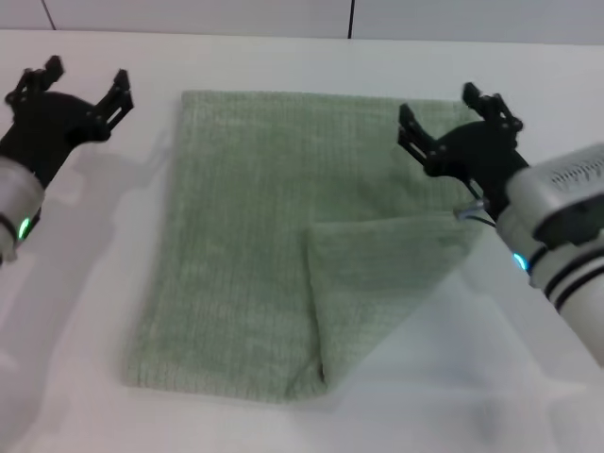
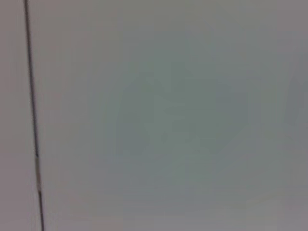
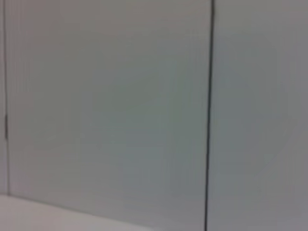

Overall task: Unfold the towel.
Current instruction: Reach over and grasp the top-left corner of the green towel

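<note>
My left claw [image 1: 83, 85] is hovering spread open and empty over the white tabletop [image 1: 85, 283], beside the pale sage-green ribbed terry towel [image 1: 236, 245]. The towel is lying mostly flat, its near right corner doubled over; that fold is remaining. My right claw [image 1: 455, 111] is hanging open, empty, above the towel's far right.

Pale sage-green ribbed towel [image 1: 241, 245] lies flat on the white table [image 1: 283, 57], mostly spread; its near right corner is folded back over the middle as a triangular flap.
</note>
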Robot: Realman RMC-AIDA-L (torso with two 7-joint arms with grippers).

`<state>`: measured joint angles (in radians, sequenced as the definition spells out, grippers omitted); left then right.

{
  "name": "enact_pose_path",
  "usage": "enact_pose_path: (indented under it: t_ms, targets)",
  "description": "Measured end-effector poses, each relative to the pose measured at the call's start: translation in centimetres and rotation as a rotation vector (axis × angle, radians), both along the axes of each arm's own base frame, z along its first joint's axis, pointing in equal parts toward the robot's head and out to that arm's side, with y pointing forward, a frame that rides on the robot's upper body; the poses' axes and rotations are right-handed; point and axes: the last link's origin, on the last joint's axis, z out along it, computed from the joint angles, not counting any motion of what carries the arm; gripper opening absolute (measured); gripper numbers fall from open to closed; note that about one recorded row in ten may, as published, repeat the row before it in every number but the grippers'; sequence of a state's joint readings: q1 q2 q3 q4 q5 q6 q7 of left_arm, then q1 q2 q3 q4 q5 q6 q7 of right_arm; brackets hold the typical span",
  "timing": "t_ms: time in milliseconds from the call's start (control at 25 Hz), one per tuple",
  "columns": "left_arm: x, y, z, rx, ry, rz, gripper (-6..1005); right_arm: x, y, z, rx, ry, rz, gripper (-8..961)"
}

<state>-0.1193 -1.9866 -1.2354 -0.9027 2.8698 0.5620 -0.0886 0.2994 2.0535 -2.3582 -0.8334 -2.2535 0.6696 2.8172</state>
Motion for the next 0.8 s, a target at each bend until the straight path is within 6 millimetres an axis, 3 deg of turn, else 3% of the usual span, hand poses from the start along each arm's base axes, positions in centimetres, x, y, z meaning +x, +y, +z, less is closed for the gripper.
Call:
enact_pose_path:
  t_ms: [200, 360, 480, 800]
  targets:
    - [2.1, 1.5, 1.1, -0.129, 0.020, 0.141, 760, -1.2, 0.7, 0.4, -0.023, 0.024, -0.019, 830]
    - [2.9, 2.0, 1.5, -0.174, 0.056, 0.214, 579, -2.3, 1.4, 0.5, -0.090, 0.032, -0.042, 830]
    - [4.1, 2.5, 1.5, -0.213, 0.111, 0.256, 502, -3.6, 2.1, 0.9, -0.193, 0.030, -0.085, 830]
    - [6.1, 4.3, 0.3, -0.407, 0.275, 0.358, 375, -7.2, 3.0, 4.3, -0.539, -0.011, -0.210, 830]
